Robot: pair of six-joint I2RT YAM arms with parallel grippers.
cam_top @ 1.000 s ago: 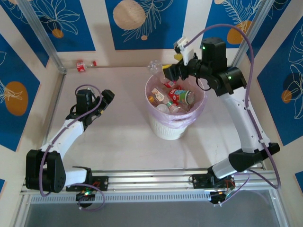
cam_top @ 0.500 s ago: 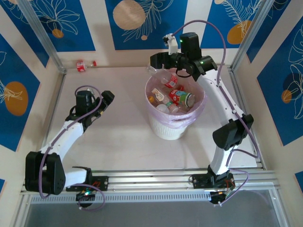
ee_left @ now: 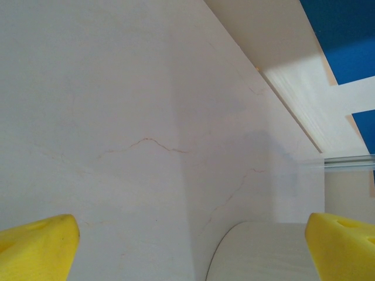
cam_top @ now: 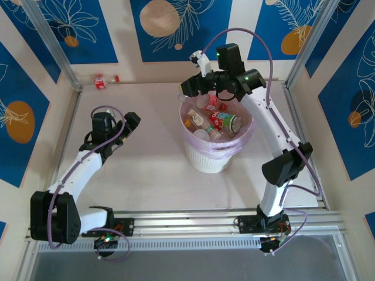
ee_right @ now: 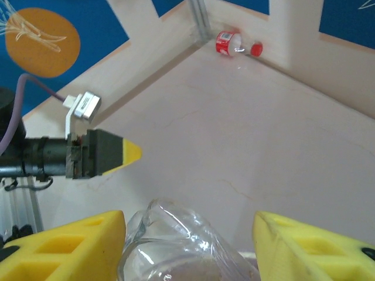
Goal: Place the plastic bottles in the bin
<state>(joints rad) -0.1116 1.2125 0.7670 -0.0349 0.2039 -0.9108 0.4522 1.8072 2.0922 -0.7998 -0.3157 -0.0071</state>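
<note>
The bin, a white ribbed basket with a pink liner, stands mid-table and holds several plastic bottles with red labels. My right gripper hovers at the bin's far-left rim. In the right wrist view a clear crushed bottle lies between the yellow fingers of my right gripper. It touches the left pad, and a gap shows at the right pad. Another red-labelled bottle lies in the far-left corner. My left gripper stands open over bare table.
Blue and cream wall panels close off the back and sides, with a metal post at the far-left corner. An aluminium rail runs along the near edge. My left gripper also appears in the right wrist view.
The right arm shifted from the middle of the bin's far rim to its far-left rim, and its jaws narrowed around the clear bottle. The left arm barely moved.
</note>
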